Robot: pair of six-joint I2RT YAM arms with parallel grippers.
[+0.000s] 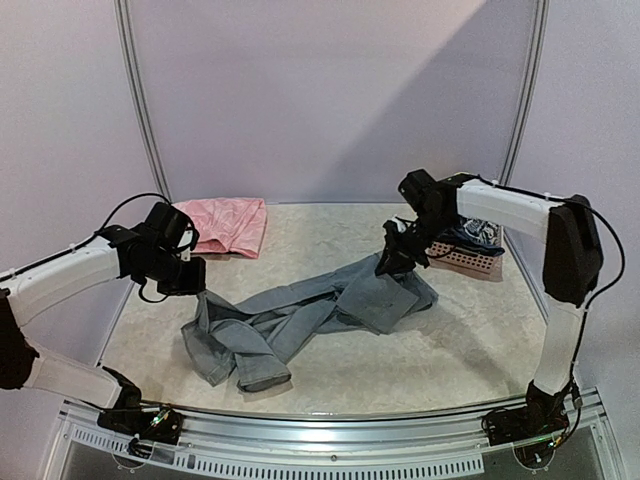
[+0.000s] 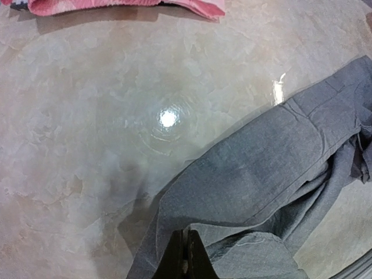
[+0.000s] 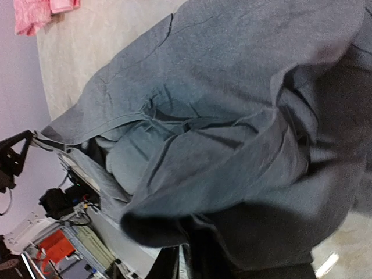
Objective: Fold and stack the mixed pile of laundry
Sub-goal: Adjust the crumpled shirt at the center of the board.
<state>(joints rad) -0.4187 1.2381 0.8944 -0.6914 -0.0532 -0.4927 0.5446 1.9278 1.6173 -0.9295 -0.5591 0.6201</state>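
The grey collared shirt point(image 1: 310, 310) lies crumpled and stretched across the middle of the table. My left gripper point(image 1: 197, 290) is shut on its left edge, and in the left wrist view the shut fingertips point(image 2: 186, 256) pinch the grey cloth point(image 2: 261, 174). My right gripper point(image 1: 390, 262) is slightly open and opening at the shirt's right end and lifts it a little, so grey folds point(image 3: 221, 87) hang over that gripper point(image 3: 186, 261). A dark navy garment with white marks point(image 1: 472, 235) lies in the basket. The green tee and the yellow piece are not in view.
A pink cloth point(image 1: 225, 225) lies flat at the back left and also shows in the left wrist view point(image 2: 116, 4). The pink slatted basket point(image 1: 468, 262) stands at the right edge behind my right gripper. The metal table rail point(image 1: 330, 425) runs along the front.
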